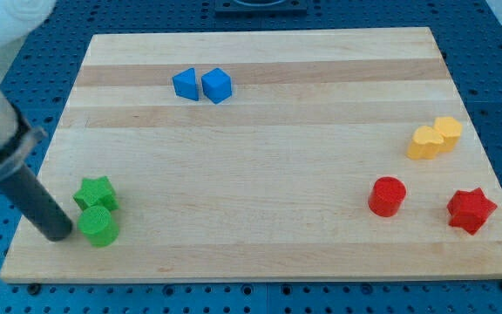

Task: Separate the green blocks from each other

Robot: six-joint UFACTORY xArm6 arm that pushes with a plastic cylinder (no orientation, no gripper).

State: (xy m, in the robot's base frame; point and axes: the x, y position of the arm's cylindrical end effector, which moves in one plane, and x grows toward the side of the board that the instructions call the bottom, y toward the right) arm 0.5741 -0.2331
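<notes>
A green star block (95, 193) and a green cylinder (99, 226) sit touching each other at the board's lower left, the star just above the cylinder. My tip (57, 232) rests on the board just left of the green cylinder, very close to it or touching it. The dark rod slants up to the view's left edge.
Two blue blocks, a triangle-like one (185, 84) and a cube (217, 85), sit side by side near the top. Two yellow blocks (434, 138) touch at the right. A red cylinder (387, 196) and a red star (471, 209) sit at the lower right. The wooden board (260, 174) lies on a blue pegboard.
</notes>
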